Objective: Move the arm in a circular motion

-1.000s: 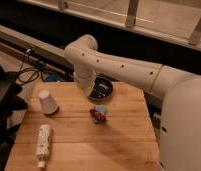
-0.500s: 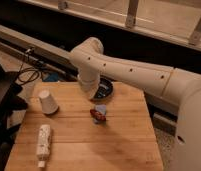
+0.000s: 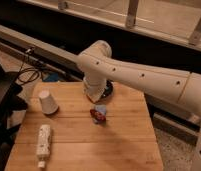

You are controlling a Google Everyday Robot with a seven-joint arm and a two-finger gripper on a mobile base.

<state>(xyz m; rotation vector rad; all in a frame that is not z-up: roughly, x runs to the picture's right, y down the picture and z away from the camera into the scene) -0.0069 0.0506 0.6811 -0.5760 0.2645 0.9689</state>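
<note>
The cream-white arm (image 3: 139, 75) reaches in from the right. It bends at a rounded elbow (image 3: 96, 54) and turns down toward the wooden table (image 3: 124, 145). My gripper (image 3: 95, 94) is at the arm's lower end, well above the table. It is right in front of a dark round dish (image 3: 108, 90) and is visible below the wrist. A small red and blue object (image 3: 99, 114) lies on the table below the gripper, apart from it.
An upturned white paper cup (image 3: 48, 102) stands at the table's left. A white bottle (image 3: 43, 140) lies near the front left. Black cables (image 3: 25, 75) and a dark object (image 3: 4, 100) are left of the table. A rail (image 3: 39, 42) runs behind it.
The arm's elbow and lower end have shifted to the right, toward the dark dish. The things on the table have not moved.
</note>
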